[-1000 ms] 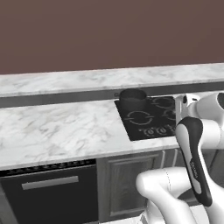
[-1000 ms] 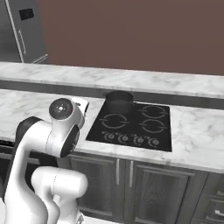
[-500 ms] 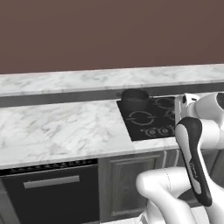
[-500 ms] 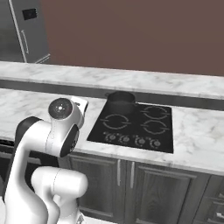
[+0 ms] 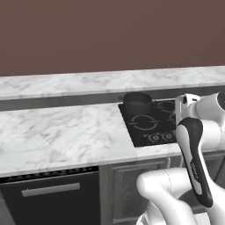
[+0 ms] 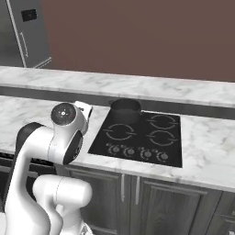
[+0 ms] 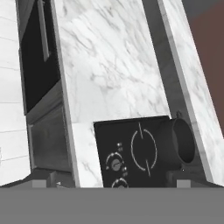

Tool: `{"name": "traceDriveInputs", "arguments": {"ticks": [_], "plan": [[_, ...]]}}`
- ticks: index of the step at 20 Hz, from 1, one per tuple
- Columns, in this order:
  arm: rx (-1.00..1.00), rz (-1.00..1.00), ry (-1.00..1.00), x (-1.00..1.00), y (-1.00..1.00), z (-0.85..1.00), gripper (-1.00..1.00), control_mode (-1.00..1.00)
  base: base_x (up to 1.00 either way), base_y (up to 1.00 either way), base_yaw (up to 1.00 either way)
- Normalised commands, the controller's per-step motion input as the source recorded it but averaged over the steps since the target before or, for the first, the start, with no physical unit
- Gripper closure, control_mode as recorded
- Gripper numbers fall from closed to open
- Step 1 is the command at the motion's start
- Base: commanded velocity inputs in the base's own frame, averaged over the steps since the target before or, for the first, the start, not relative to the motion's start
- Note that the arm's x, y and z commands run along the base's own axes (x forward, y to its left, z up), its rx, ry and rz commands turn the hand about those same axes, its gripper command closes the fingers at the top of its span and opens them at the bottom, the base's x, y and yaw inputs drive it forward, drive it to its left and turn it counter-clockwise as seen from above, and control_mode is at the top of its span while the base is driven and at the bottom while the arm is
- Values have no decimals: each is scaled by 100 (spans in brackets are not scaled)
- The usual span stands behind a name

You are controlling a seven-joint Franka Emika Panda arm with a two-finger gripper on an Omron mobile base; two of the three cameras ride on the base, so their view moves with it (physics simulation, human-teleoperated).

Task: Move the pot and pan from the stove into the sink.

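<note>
With its jaws spread wide and holding nothing, the arm should reach to the far left burner of the stove point(image 6: 137, 135), where the pot point(image 6: 125, 110) stands upright, and straddle its rim squarely before closing.

Dark grey pot point(image 6: 125, 110) on black stove point(image 6: 137, 137) with white rings; grey-veined white marble counter point(image 5: 57, 132).

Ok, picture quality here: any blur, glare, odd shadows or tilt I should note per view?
Left base view: sharp, flat even light, no glare on the stove. Right base view: equally sharp; the pot casts hardly any shadow. Hand view: rolled sideways, so the counter runs upward; no blur.
</note>
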Motion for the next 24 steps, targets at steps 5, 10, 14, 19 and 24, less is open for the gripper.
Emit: {"name": "traceDriveInputs", "arguments": {"ticks": [5,10,14,19,24], "plan": [[0,0,0,0,0,0,-100,100,41,0,0],[0,0,0,0,0,0,-100,100,44,0,0],[0,0,0,0,0,0,-100,100,39,0,0],[0,0,0,0,0,0,-100,100,19,0,0],[0,0,0,0,0,0,-100,100,0,-11,0]]}}
